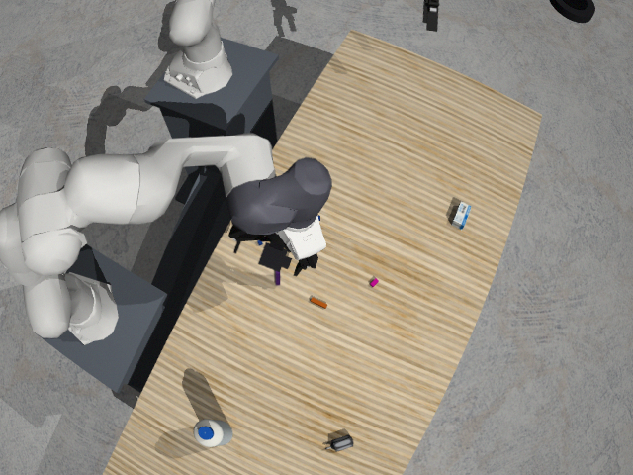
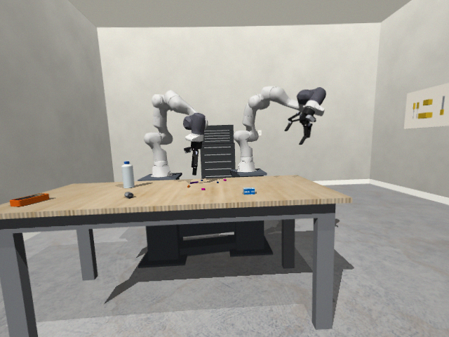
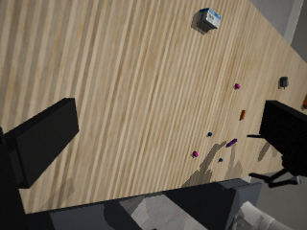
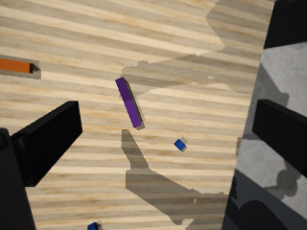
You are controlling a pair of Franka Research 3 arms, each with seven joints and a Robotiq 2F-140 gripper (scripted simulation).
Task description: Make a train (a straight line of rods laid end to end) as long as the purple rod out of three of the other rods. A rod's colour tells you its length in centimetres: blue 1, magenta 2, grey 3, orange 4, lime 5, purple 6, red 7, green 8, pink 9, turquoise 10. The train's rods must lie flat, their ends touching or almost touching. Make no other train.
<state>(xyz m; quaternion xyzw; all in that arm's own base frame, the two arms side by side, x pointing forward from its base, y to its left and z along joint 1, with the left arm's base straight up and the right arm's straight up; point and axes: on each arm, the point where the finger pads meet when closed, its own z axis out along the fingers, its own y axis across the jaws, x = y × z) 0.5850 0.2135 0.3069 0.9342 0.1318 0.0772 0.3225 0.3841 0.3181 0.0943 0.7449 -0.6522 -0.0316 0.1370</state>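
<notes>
The purple rod [image 1: 277, 277] [image 2: 194, 182] [image 3: 231, 143] [image 4: 129, 103] lies flat. The orange rod [image 1: 318, 302] [image 3: 243, 115] [image 4: 14, 65] lies apart from it. One magenta rod [image 1: 374, 282] [image 2: 203, 189] [image 3: 237, 86] lies beyond the orange one; another magenta rod [image 2: 224, 180] [image 3: 195, 154] is hidden in the top view. One blue rod [image 4: 180, 145] [image 3: 221, 160] lies near the purple rod, a second blue rod [image 4: 93, 226] [image 3: 209, 134] farther off. My right gripper [image 4: 166, 116] [image 2: 194, 173] is open and empty above the purple rod. My left gripper [image 3: 169, 116] [image 2: 293, 135] is open and empty, high and away from the rods.
A white bottle [image 1: 217, 434] [image 2: 128, 176] stands near the robot-side edge. A dark mouse-like object [image 1: 341, 442] [image 2: 128, 194] and a blue-white box [image 1: 461, 215] [image 2: 249, 191] lie toward the far side. An orange tool-like object [image 2: 29, 199] lies at the table's end.
</notes>
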